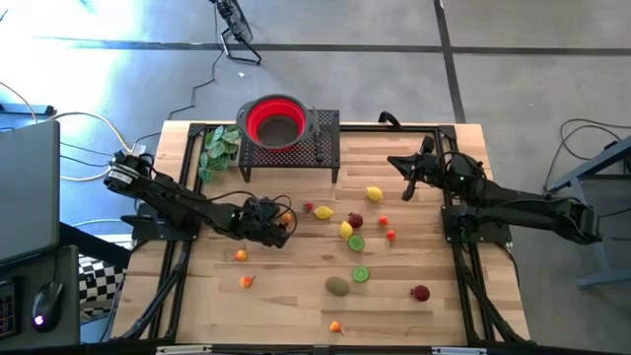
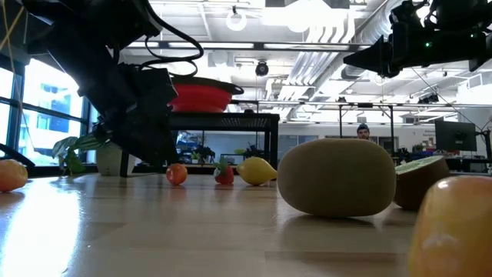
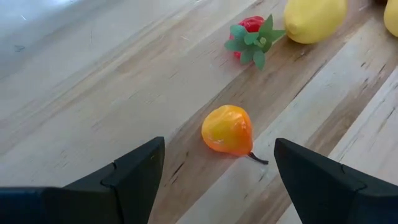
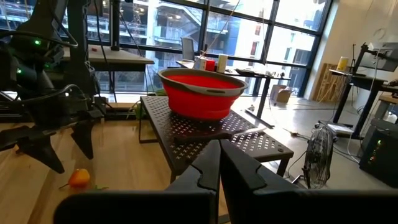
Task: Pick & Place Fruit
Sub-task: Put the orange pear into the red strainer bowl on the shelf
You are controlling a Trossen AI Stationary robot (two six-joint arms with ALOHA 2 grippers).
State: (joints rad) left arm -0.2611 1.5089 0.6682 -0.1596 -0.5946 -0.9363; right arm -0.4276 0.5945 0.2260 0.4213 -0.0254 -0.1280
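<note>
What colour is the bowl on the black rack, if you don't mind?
The bowl is red with a grey rim, clearest in the right wrist view.

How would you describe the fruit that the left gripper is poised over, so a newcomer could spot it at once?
Start at the red bowl on the black perforated stand, then follow the left arm to the left gripper, which is open. Between its fingers lies a small orange pear-shaped fruit with a thin dark stem. Unlike the strawberry and lemon beyond it, it is glossy orange-yellow.
</note>
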